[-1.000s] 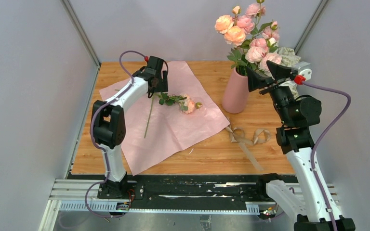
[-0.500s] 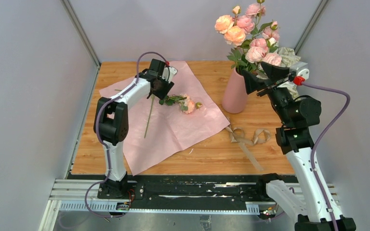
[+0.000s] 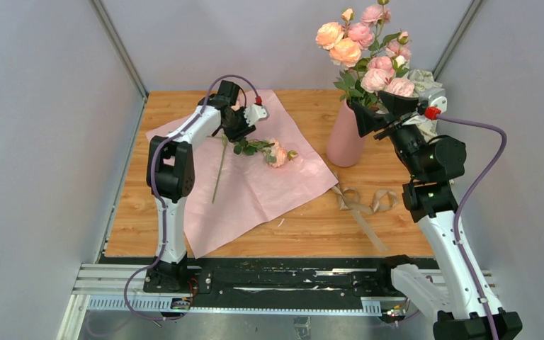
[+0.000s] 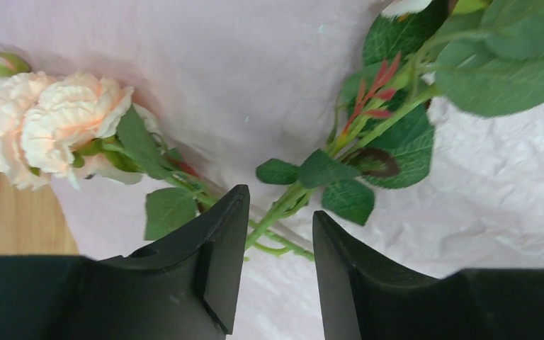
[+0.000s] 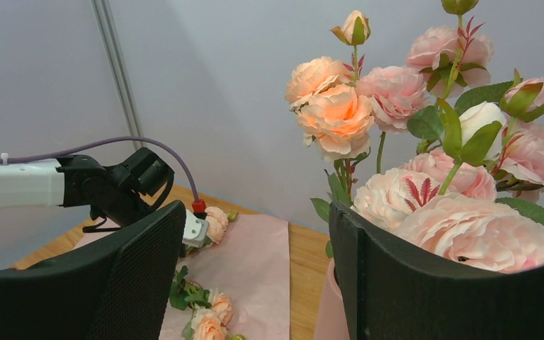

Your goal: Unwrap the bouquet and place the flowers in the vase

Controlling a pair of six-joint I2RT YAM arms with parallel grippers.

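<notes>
**Left tool** [image 4: 280, 207], jaws half-spread, straddles but does not clamp the thin green stem of the peach-pink leafy flower sprig [image 4: 312, 170], which lies on the flat pink paper sheet [image 4: 219, 64]. **Right tool** [image 5: 255, 209], wide open and empty, hovers beside the pink cylindrical vase [image 3: 346, 138] of roses on the wooden table [image 3: 304, 227]. Grey walls [image 3: 42, 142] enclose the scene.

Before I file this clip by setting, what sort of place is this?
Probably a robot test booth, not a florist's: bare grey panel walls, a lone wooden tabletop, and a left arm and right arm bolted to a metal rail at its near edge.
</notes>
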